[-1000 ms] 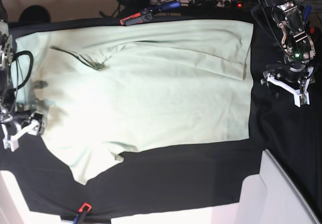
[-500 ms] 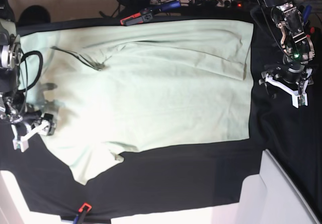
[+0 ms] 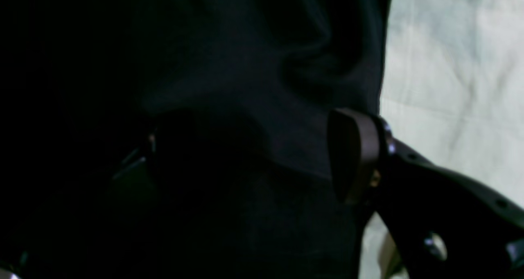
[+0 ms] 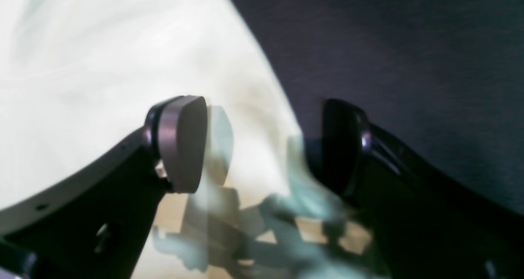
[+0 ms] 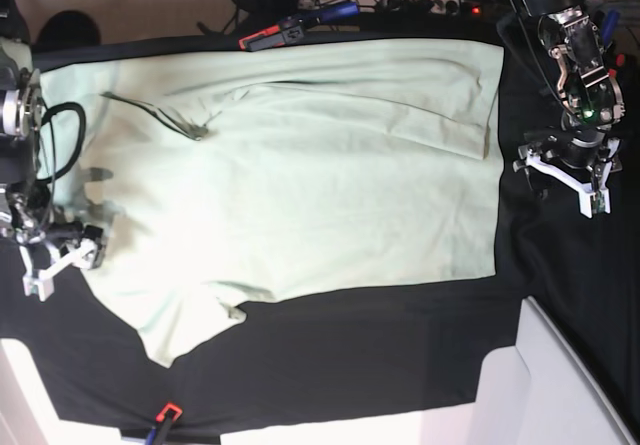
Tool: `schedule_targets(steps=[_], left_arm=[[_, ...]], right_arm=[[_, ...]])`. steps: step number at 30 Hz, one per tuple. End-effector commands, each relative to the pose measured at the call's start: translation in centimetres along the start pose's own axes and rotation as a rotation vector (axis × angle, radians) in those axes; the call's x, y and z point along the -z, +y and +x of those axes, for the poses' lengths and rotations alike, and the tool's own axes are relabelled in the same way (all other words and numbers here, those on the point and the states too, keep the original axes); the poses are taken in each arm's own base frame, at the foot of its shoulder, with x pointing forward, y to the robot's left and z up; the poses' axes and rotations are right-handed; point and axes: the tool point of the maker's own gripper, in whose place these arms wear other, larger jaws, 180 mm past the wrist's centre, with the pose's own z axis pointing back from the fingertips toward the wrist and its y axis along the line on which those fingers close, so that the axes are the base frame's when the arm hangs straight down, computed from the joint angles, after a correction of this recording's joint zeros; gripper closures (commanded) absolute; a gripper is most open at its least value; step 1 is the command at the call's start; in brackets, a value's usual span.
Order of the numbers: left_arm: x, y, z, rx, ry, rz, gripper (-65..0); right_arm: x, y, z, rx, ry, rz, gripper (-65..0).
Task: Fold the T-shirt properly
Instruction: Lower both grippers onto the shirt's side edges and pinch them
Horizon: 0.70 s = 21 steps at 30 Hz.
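Note:
The pale mint-green T-shirt (image 5: 300, 175) lies spread flat on the big black cloth (image 5: 560, 265), with a sleeve (image 5: 170, 330) pointing to the near left. My right gripper (image 5: 58, 265) stands open at the shirt's left edge. In the right wrist view its fingers (image 4: 180, 144) straddle that edge, one pad over the T-shirt (image 4: 102, 78) and the other over black cloth (image 4: 409, 66). Nothing is pinched between them. My left gripper (image 5: 565, 180) is open over the black cloth, just right of the shirt's right edge. The left wrist view is dark; one of the fingers (image 3: 352, 156) sits beside the T-shirt (image 3: 450, 86).
A red-and-black clamp (image 5: 270, 35) and a blue-handled tool (image 5: 330, 10) lie at the cloth's far edge. Another red clamp (image 5: 165, 413) grips the near edge. White panels (image 5: 560, 385) stand at the near right, and cables run along the back.
My right gripper has moved in from the left until it straddles the shirt's left edge. The left gripper has barely shifted. Both stay open, and the shirt has not moved.

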Motion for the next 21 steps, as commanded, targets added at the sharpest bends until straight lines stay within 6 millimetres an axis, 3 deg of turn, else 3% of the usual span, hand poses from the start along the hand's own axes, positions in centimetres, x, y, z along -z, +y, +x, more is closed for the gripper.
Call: schedule_targets(steps=[1, 7, 9, 15, 19, 21], left_arm=[[-0.1, 0.7, 2.0, 0.005, -0.059, 0.017, -48.9], [-0.1, 0.9, 2.0, 0.002, -0.059, 0.020, -48.9], [-0.1, 0.7, 2.0, 0.004, -0.059, 0.016, -49.4], [0.9, 0.0, 3.6, -0.030, -0.082, 0.006, -51.6], [1.9, -0.6, 5.4, -0.059, -0.108, -0.004, -63.0], [2.4, -1.3, 5.9, -0.081, -0.112, -0.015, -65.0]], right_arm=[[-0.4, -0.5, 3.1, -0.001, -0.068, -0.002, -42.1], [-0.1, 0.3, 2.9, 0.001, -0.065, 0.011, -39.2], [-0.1, 0.4, 2.9, 0.002, -0.065, 0.013, -31.8], [0.0, 0.7, 2.9, 0.003, -0.068, 0.016, -1.6], [0.0, 0.6, 3.0, 0.002, -0.071, 0.015, -0.7], [0.0, 0.6, 3.0, 0.002, -0.071, 0.015, -0.3]])
